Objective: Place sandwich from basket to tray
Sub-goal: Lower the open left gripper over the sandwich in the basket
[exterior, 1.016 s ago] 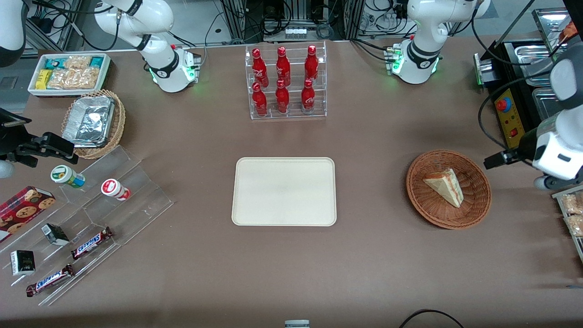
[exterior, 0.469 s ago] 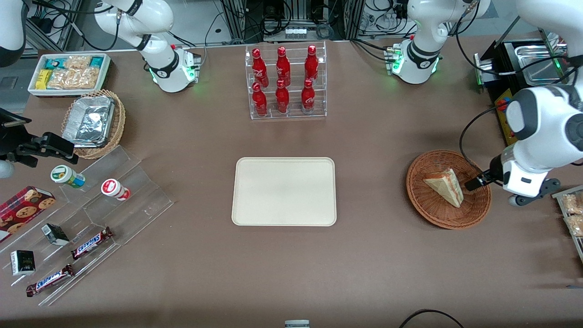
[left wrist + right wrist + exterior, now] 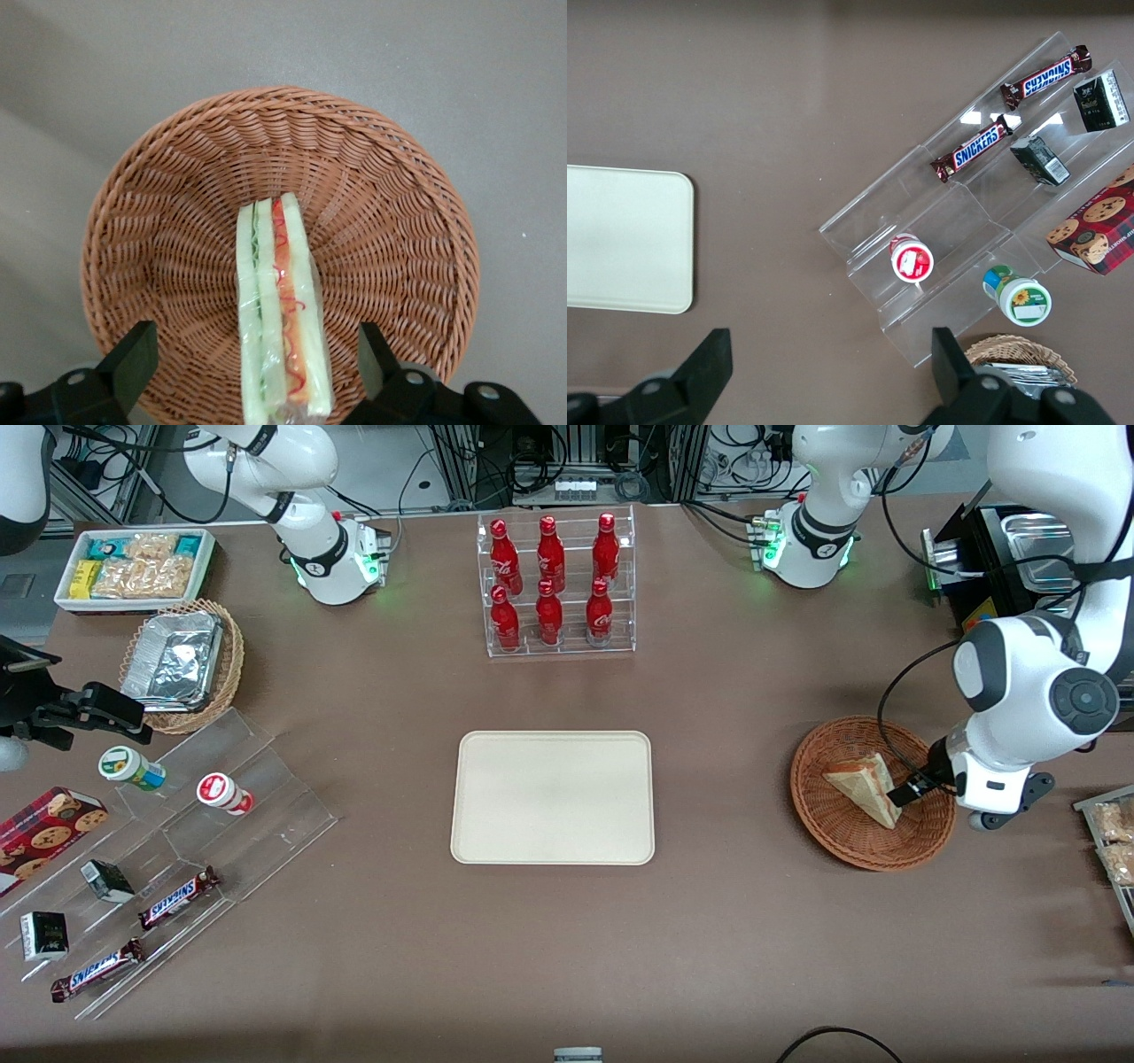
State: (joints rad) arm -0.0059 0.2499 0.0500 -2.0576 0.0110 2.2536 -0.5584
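Left wrist view shows the hand [image 3: 252,367] with its two fingers spread wide, one on each side of the sandwich [image 3: 280,310] and clear of it, nothing held. In the front view the hand [image 3: 905,792] hangs over the basket [image 3: 842,837], at the edge of it nearer the working arm's end of the surface.

The sandwich stands on edge in the bottom of the basket, its cut face with green and red filling turned up toward the wrist camera. It looks wrapped in clear film. I judge it light, soft and easily crushed, and the film may be slippery. The best hold is probably across the two flat bread faces, about midway along the wedge, with only enough squeeze to keep the layers from sliding.

The basket wall slopes up all round, so the fingers should have to drop inside the rim without catching the weave, and a straight lift should clear it. The basket itself is light and could shift or come up if a fingertip drags on it.

Between basket and tray [image 3: 553,797] lies bare brown surface [image 3: 726,921]. The tray is empty, with a low rim. A rack of red bottles [image 3: 556,584] stands farther from the front camera than the tray, well apart from the path.
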